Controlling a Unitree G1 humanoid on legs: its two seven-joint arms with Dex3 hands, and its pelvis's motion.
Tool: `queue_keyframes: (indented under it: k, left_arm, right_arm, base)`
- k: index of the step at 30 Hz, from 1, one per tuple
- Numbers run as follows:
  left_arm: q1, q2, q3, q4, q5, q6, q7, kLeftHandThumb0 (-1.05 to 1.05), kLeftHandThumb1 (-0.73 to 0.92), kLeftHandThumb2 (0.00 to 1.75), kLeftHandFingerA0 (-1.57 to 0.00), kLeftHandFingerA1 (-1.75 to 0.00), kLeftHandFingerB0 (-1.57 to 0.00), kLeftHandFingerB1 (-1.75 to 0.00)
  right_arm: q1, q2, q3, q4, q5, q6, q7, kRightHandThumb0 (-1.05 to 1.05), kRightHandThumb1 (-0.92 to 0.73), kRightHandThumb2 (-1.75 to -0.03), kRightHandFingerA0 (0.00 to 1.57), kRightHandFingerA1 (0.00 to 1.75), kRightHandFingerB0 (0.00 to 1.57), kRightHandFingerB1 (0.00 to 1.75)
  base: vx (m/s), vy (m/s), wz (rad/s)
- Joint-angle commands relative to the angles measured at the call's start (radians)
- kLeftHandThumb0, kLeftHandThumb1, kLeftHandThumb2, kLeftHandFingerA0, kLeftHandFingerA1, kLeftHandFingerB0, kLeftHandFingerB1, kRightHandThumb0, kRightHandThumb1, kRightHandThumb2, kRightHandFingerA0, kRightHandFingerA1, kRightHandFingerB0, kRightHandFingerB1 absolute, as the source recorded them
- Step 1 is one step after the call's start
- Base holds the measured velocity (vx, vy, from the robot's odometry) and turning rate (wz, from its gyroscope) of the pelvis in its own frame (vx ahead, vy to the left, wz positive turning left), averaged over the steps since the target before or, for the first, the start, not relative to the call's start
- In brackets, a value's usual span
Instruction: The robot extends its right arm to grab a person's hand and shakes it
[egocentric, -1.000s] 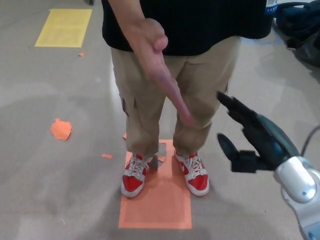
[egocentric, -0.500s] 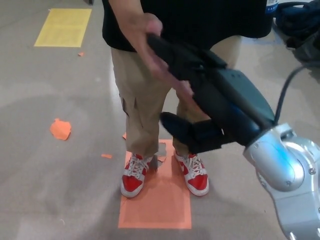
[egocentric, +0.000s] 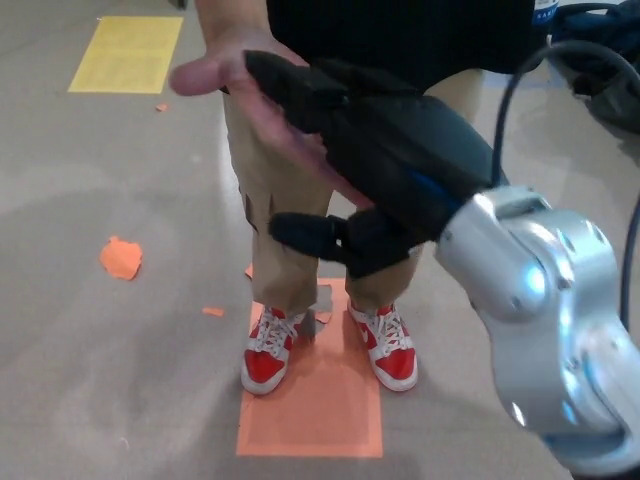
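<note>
The robot's right hand (egocentric: 355, 150) is big and black and fills the middle of the head view. It reaches out from a shiny silver wrist (egocentric: 530, 290) at the right side. A black cable (egocentric: 510, 95) curves up from the wrist.

The person's hand (egocentric: 240, 85) is high up, left of the middle. It is held out flat with the palm open and the thumb sticking out to the left. The robot's two thick fingers (egocentric: 285, 80) lie across the top of that palm and touch it. The robot's thumb (egocentric: 310, 232) pokes out lower down, under the person's hand. So the person's hand sits between the fingers above and the thumb below. The thumb does not press on it yet, and there is a gap there. The robot's hand is apart, not squeezed tight.

The left hand does not show.

The person stands right in front of the robot. They wear a black shirt (egocentric: 400, 35), tan trousers (egocentric: 275, 210) and red and white shoes (egocentric: 268, 360). The shoes stand on the top edge of an orange square (egocentric: 312, 415) on the grey floor (egocentric: 90, 350). A small orange scrap (egocentric: 121, 258) lies on the floor to the left. A yellow square (egocentric: 125, 55) is far back at the top left.
</note>
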Motion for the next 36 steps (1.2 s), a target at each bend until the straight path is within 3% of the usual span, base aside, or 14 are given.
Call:
queue_keyframes:
  k: [1,4,5,14,15,18,19,21,22,23,26,27,29,36]
  left_arm:
    - [0.013,0.048,0.001,0.003,0.006,-0.032,-0.034,-0.54,0.84,0.65,-0.21,-0.30,-0.20,-0.30]
    - [0.008,0.046,0.005,0.004,0.001,-0.030,-0.033,-0.51,0.86,0.68,-0.20,-0.30,-0.22,-0.31]
    - [0.009,0.045,0.006,0.001,0.002,-0.026,-0.022,-0.27,0.62,1.11,-0.06,-0.49,-0.06,-0.48]
    - [0.034,0.044,0.030,-0.013,-0.014,-0.065,-0.031,-0.26,0.60,1.10,-0.09,-0.50,-0.10,-0.49]
    - [0.033,0.044,0.029,-0.012,-0.012,-0.066,-0.029,-0.48,0.84,0.65,-0.27,-0.30,-0.28,-0.31]
    - [0.029,0.034,0.027,-0.005,-0.008,-0.039,-0.022,-0.50,0.84,0.66,-0.25,-0.30,-0.26,-0.31]
    - [0.027,0.033,0.027,-0.005,-0.008,-0.038,-0.025,-0.27,0.59,1.09,-0.09,-0.50,-0.09,-0.49]
    - [0.024,0.033,0.031,-0.004,-0.014,-0.044,-0.037,-0.27,0.59,1.09,-0.09,-0.50,-0.09,-0.49]
    - [0.017,0.034,0.020,-0.001,0.000,-0.041,-0.027,-0.53,0.83,0.66,-0.24,-0.30,-0.26,-0.32]
    - [0.013,0.034,0.017,0.003,0.003,-0.050,-0.030,-0.28,0.59,1.10,-0.08,-0.50,-0.09,-0.49]
    - [0.011,0.034,0.017,0.004,0.001,-0.055,-0.034,-0.28,0.60,1.10,-0.08,-0.50,-0.08,-0.49]
    - [0.014,0.035,0.014,-0.003,0.005,-0.055,-0.024,-0.52,0.86,0.66,-0.28,-0.32,-0.26,-0.32]
    - [0.015,0.035,0.012,-0.005,0.007,-0.059,-0.021,-0.51,0.86,0.66,-0.30,-0.32,-0.29,-0.32]
    - [-0.010,0.037,-0.006,-0.005,0.020,-0.049,-0.022,-0.51,0.87,0.66,-0.28,-0.31,-0.28,-0.31]
  right_arm:
    - [-0.053,-0.002,-0.006,0.161,-0.113,0.159,0.030,-1.05,-0.70,-1.04,0.00,0.05,0.00,0.04]
    - [-0.076,-0.001,-0.008,0.213,-0.133,0.172,0.008,-1.05,-0.70,-1.05,0.00,0.05,0.00,0.04]
    - [-0.089,-0.007,-0.008,0.242,-0.143,0.178,0.002,-1.05,-0.71,-1.04,0.00,0.05,0.00,0.04]
    - [-0.163,0.039,-0.035,0.425,-0.089,0.181,-0.067,-0.99,-0.66,-1.01,0.00,0.07,0.00,0.04]
    - [-0.172,0.050,-0.038,0.451,-0.083,0.182,-0.075,-1.02,-0.68,-1.01,0.00,0.04,0.00,0.00]
    - [-0.208,0.108,-0.045,0.595,-0.061,0.159,-0.166,-0.98,-0.66,-1.02,0.00,0.13,0.00,0.00]
    - [-0.222,0.121,-0.044,0.639,-0.063,0.151,-0.201,-0.91,-0.63,-1.02,0.00,0.24,0.00,0.06]
    - [-0.249,0.150,-0.060,0.723,-0.045,0.130,-0.263,-0.87,-0.64,-1.00,0.01,0.41,0.00,0.08]
    - [-0.260,0.160,-0.070,0.758,-0.034,0.111,-0.295,-0.75,-0.76,-0.63,0.40,0.42,0.00,0.07]
    - [-0.279,0.178,-0.088,0.837,-0.014,0.058,-0.380,-0.49,-0.75,-0.63,0.89,0.55,0.14,0.29]
    - [-0.308,0.193,-0.112,0.933,0.010,0.007,-0.446,-0.31,-0.56,-0.99,0.92,0.94,0.11,0.47]
    - [-0.324,0.197,-0.119,0.992,0.022,-0.013,-0.462,-0.21,-0.67,-0.62,0.91,0.88,0.34,0.42]
    - [-0.335,0.194,-0.128,1.059,0.034,-0.043,-0.485,-0.15,-0.65,-0.58,0.77,0.61,0.51,0.47]
    - [-0.324,0.166,-0.188,1.179,0.088,-0.176,-0.613,-0.32,-0.58,-0.57,0.93,0.65,0.73,0.55]
  base:
    - [0.00,0.000,0.00]
    - [0.00,0.000,0.00]
    - [0.00,0.000,0.00]
    - [0.00,0.000,0.00]
    - [0.00,0.000,0.00]
    - [0.00,0.000,0.00]
    - [0.00,0.000,0.00]
    - [0.00,0.000,0.00]
    - [0.00,0.000,0.00]
    - [0.00,0.000,0.00]
    - [0.00,0.000,0.00]
    - [0.00,0.000,0.00]
    - [0.00,0.000,0.00]
    - [0.00,0.000,0.00]
